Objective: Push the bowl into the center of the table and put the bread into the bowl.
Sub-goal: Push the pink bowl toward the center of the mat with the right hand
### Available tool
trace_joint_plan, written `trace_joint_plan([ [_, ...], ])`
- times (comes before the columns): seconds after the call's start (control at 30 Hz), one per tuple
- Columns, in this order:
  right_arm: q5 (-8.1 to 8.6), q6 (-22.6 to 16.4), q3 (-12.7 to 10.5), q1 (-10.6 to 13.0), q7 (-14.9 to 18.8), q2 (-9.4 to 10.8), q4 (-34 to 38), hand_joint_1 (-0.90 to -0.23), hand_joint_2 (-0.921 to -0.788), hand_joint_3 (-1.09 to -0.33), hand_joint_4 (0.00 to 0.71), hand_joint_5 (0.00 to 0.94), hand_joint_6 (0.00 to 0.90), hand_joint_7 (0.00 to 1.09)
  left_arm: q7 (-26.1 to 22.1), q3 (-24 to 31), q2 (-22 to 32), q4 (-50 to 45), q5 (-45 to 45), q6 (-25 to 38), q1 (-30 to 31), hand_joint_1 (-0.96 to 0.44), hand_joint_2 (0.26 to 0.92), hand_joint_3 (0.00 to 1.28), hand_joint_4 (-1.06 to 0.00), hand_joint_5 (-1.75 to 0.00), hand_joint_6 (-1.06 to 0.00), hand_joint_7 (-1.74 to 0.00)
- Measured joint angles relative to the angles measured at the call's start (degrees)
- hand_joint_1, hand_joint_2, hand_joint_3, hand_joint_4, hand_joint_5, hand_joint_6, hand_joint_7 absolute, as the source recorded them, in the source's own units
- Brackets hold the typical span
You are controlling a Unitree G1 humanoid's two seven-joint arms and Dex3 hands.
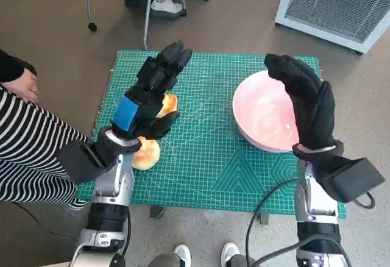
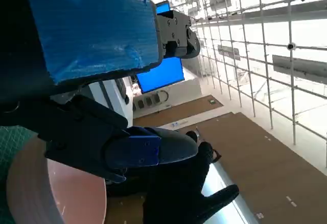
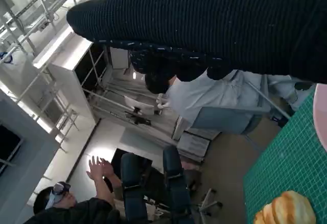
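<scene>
The bowl [image 1: 265, 112] is sitting toward the right edge of the green mat [image 1: 207, 163], off the middle, so by my reading the push has not yet been made. The right hand [image 1: 308, 105] is raised edge-on well above the bowl's right side, fingers straight and together; it is grasping nothing, and this flat, blade-like pose looks set for sweeping the bowl leftward. The glove is not touching the rim.

The bread is lying left of the bowl, well apart from it: one bun [image 1: 146, 154] near the mat's front left, and another bread piece [image 1: 168, 103] partly hidden under the left hand [image 1: 152, 93]. That hand is hovering over the bread with fingers extended and slightly spread, holding nothing, probably waiting to pick up once the bowl is centred.

A person in a striped sleeve [image 1: 30, 145] is sitting left of the mat.
</scene>
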Motion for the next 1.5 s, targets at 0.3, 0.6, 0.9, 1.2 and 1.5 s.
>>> trace_joint_plan([
  [0.3, 0.73, -0.14, -1.26, -0.01, 1.15, -1.17, 0.27, -0.763, -0.921, -0.734, 0.181, 0.002, 0.037, 0.51, 0.00, 0.13, 0.00, 0.02, -0.03, 0.01, -0.21, -0.69, 0.921, 0.45, -0.06, -0.18, 0.00, -0.39],
  [0.6, 2.11, -4.18, -7.72, -0.46, -0.47, -5.03, 5.28, -0.754, -0.921, -0.762, 0.165, 0.000, 0.025, 0.52, -0.10, 0.51, 0.06, 0.08, -0.68, 0.01, -0.42, -0.67, 0.921, 0.45, -0.05, -0.17, 0.00, -0.36],
  [0.9, -2.46, -9.44, -12.77, -2.47, -9.34, -8.49, 15.12, -0.743, -0.921, -0.852, 0.132, 0.012, 0.000, 0.55, -1.23, 0.85, -0.17, 0.34, -2.25, 0.01, -0.52, -0.66, 0.921, 0.46, -0.04, -0.17, 0.00, -0.34],
  [1.2, -3.61, -12.33, -14.74, -5.96, -12.61, -12.46, 29.40, -0.725, -0.921, -0.873, 0.089, 0.001, -0.001, 0.50, -1.81, 1.18, -0.45, 0.77, -3.22, 0.07, -0.58, -0.65, 0.921, 0.46, -0.04, -0.16, 0.00, -0.34],
  [1.5, -2.17, -11.05, -16.20, -10.18, -12.27, -14.89, 41.94, -0.710, -0.921, -0.876, 0.073, 0.000, -0.001, 0.46, -1.87, 1.61, -0.44, 0.88, -3.77, 0.07, -0.59, -0.64, 0.921, 0.44, -0.04, -0.16, 0.00, -0.35],
])
